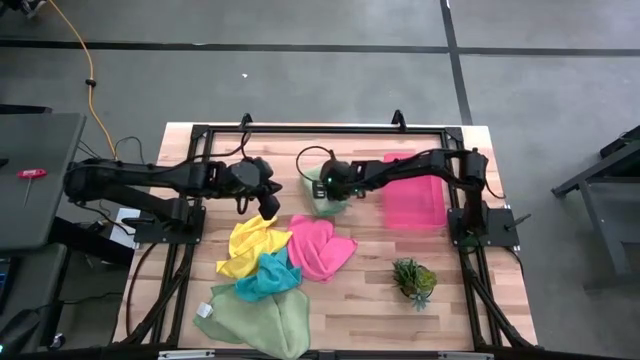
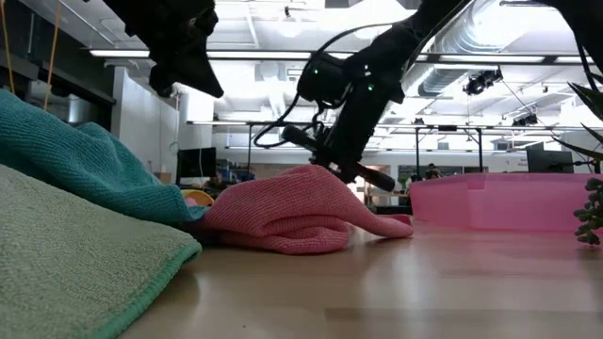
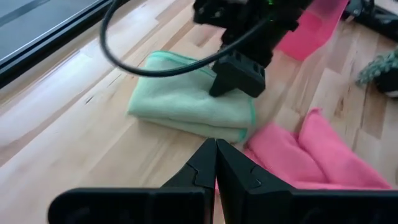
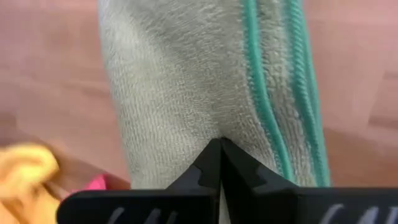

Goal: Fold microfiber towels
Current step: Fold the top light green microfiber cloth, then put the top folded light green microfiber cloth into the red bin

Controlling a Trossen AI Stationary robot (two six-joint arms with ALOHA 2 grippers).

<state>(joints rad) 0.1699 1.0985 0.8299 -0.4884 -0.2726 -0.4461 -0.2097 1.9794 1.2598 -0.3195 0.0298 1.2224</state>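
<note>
towels lie spread over the wooden worktop (image 1: pixel 370 300). right hand (image 1: pixel 322 190), clenched with its fingers pressed together, rests its tips on a folded pale green towel (image 3: pixel 186 99) near the worktop's far middle, just beside the pink tray (image 1: pixel 413 203). left hand (image 1: pixel 268 205), also clenched and empty, hangs above the yellow towel (image 1: pixel 248 245). hot pink towel (image 1: pixel 318 248) lies crumpled beside it, teal towel (image 1: pixel 268 280) overlaps both, and a second pale green towel (image 1: pixel 258 318) sits at the near edge. small plant (image 1: pixel 413 278) stands well apart.
</note>
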